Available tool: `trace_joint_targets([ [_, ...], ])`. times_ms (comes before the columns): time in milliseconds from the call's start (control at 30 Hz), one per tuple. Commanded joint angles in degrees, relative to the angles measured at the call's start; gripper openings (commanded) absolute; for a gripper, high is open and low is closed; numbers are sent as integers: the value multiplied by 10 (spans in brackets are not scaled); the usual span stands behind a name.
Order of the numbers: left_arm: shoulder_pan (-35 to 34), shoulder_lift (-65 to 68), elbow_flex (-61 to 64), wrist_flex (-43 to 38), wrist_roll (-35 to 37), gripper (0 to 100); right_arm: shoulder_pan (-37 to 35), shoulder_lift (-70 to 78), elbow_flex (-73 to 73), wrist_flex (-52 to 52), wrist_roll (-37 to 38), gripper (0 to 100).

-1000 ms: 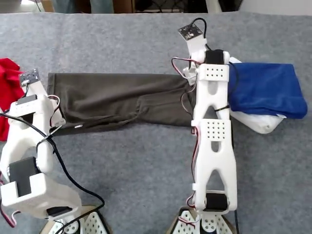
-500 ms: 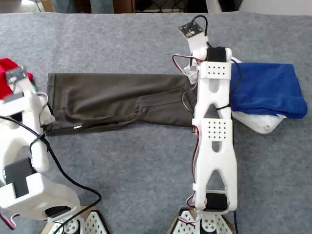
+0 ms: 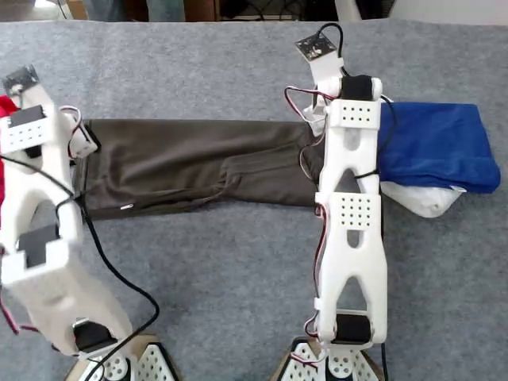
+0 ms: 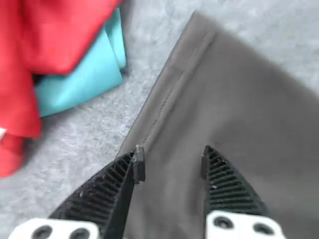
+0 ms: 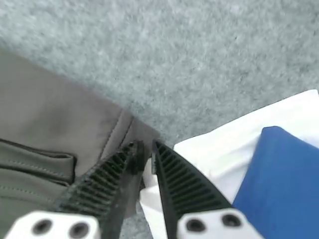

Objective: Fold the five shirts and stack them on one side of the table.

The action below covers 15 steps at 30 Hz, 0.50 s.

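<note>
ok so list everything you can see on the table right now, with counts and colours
table: 1, grey, under everything
olive shirt: 1, dark olive, spread flat across the middle of the table
blue shirt: 1, blue, folded, on top of the white shirt on the right side
white shirt: 1, white, folded, under the blue shirt
red shirt: 1, red, bunched at the left edge
teal shirt: 1, teal, partly under the red shirt
left arm: 1, white, on the left side
right arm: 1, white, right of centre
left hand: 1, black, open over the olive shirt's left end
right hand: 1, black, shut on the olive shirt's corner beside the white shirt
</note>
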<state>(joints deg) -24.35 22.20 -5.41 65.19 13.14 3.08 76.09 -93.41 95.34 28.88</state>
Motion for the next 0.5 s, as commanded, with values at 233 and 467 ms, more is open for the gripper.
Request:
trace_joint_targets([
  [233, -24, 140, -289, 139, -129, 216, 6, -44, -24, -6, -4, 43],
  [467, -51, 219, -418, 219, -189, 216, 5, -43, -24, -6, -4, 43],
])
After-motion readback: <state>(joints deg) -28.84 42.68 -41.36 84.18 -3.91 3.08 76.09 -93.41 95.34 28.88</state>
